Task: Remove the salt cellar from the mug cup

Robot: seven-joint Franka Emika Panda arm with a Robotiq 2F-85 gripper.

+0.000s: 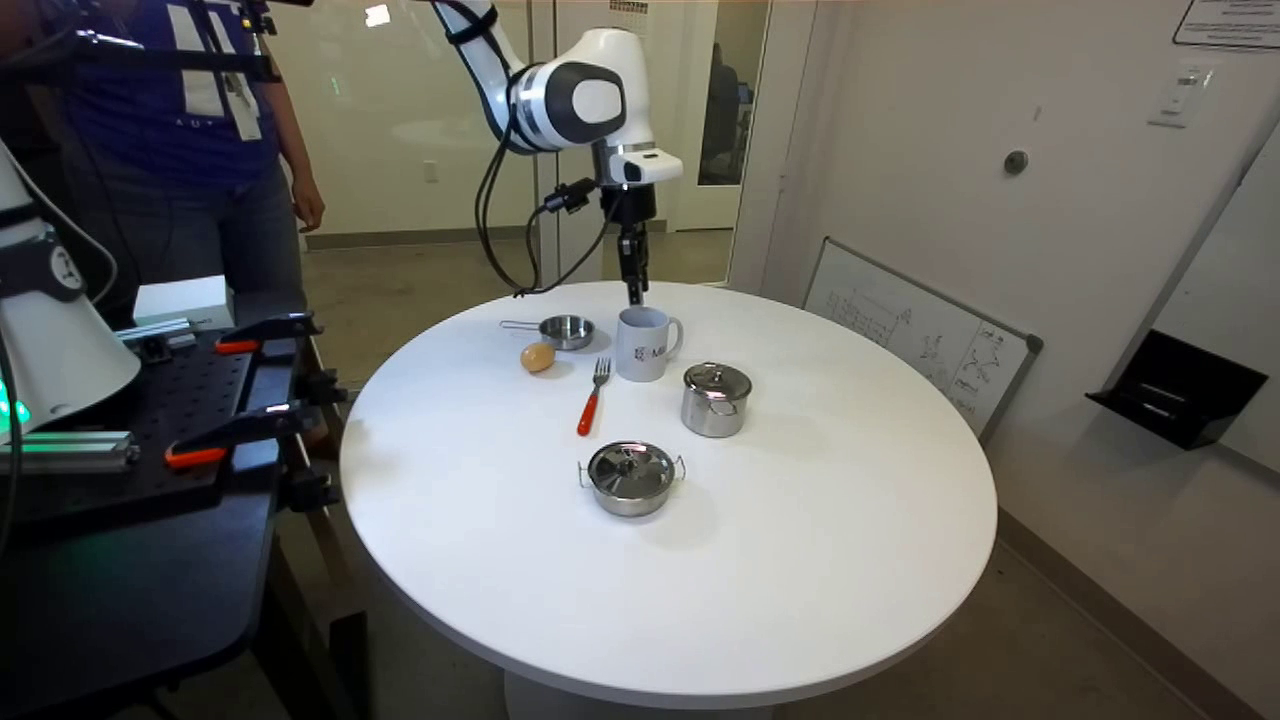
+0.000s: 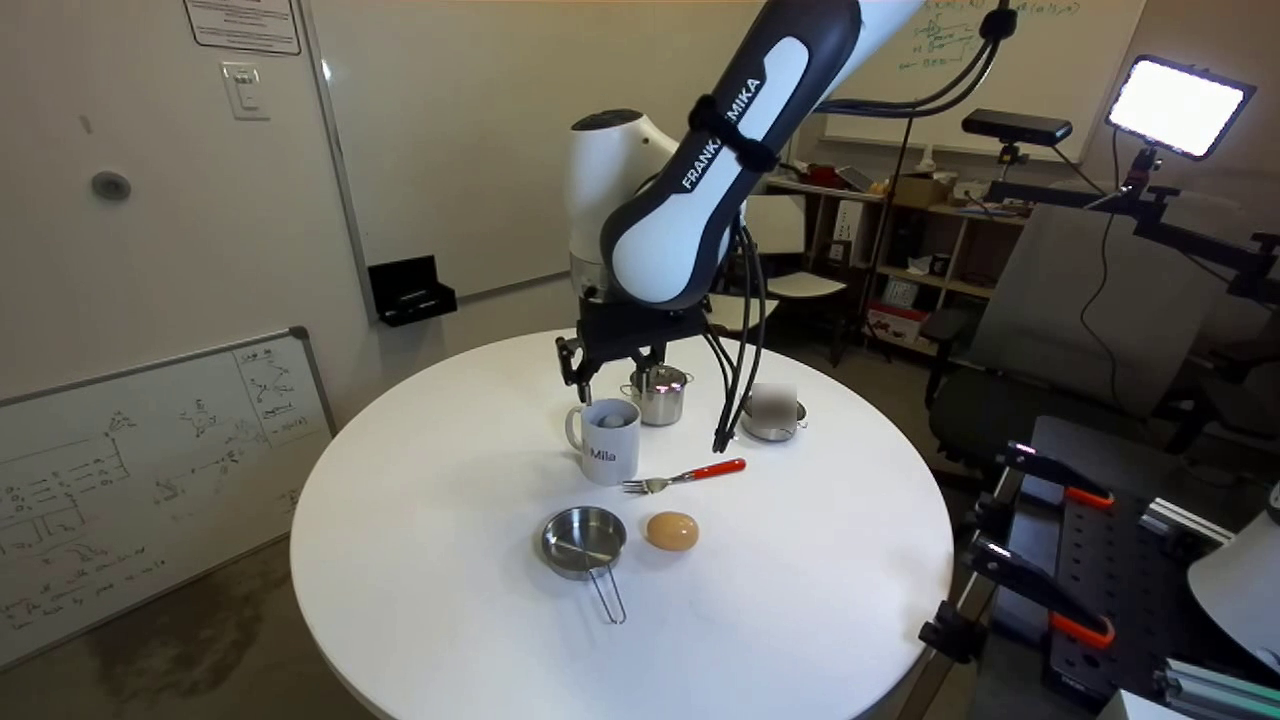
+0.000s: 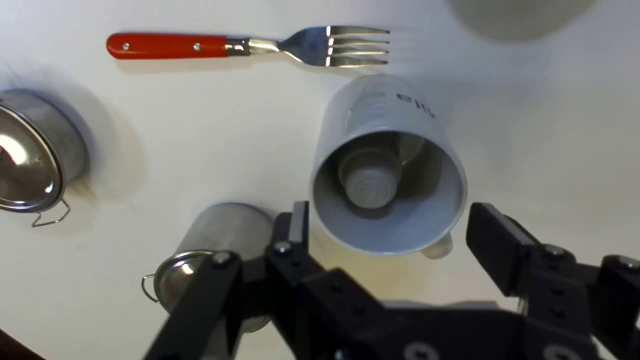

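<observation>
The mug cup (image 1: 634, 350) is white with dark lettering and stands upright on the round table; it also shows in an exterior view (image 2: 615, 462) and in the wrist view (image 3: 345, 112). The salt cellar (image 3: 371, 186), a small pale cylinder, sits inside the mug, against the wall nearer the fork; its top shows in an exterior view (image 2: 613, 421). My gripper (image 3: 389, 220) is open and empty above the mug, with its fingers pointing down. In the wrist view the fingertips appear on either side of the mug's rim. The gripper also shows in both exterior views (image 1: 636, 292) (image 2: 617, 390).
A tall lidded steel pot (image 1: 714, 402) stands close to the mug. A lower lidded pot (image 1: 631, 478) is farther off. A fork with a red handle (image 3: 170, 46) lies beside the mug. A brown egg (image 2: 672, 531) and a small steel pan (image 2: 584, 543) are nearby.
</observation>
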